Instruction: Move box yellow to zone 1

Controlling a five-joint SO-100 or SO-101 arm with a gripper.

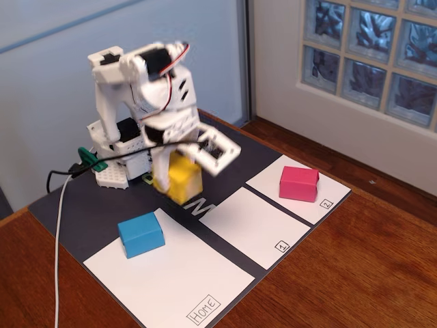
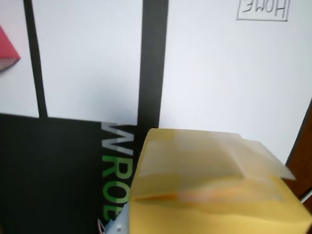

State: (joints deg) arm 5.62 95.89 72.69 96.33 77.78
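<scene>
The yellow box [image 1: 180, 179] is held up over the dark mat [image 1: 89, 212] just in front of the arm's base, by the white letter M. My gripper [image 1: 194, 167] is down over it, blurred, with its jaws against the box's sides. In the wrist view the yellow box [image 2: 214, 190] fills the lower right, blurred, with a grey jaw edge touching its left side. The box is lifted off the mat. The white zone 1 sheet [image 1: 249, 225] lies to the right of the box, with nothing on it; it also shows in the wrist view [image 2: 90, 58].
A blue box [image 1: 141, 234] sits on the far corner of the Home sheet [image 1: 171, 280]. A pink box [image 1: 298, 184] sits on the zone 2 sheet [image 1: 334, 195]; its corner shows in the wrist view [image 2: 7, 51]. A white cable [image 1: 58, 239] runs down the left.
</scene>
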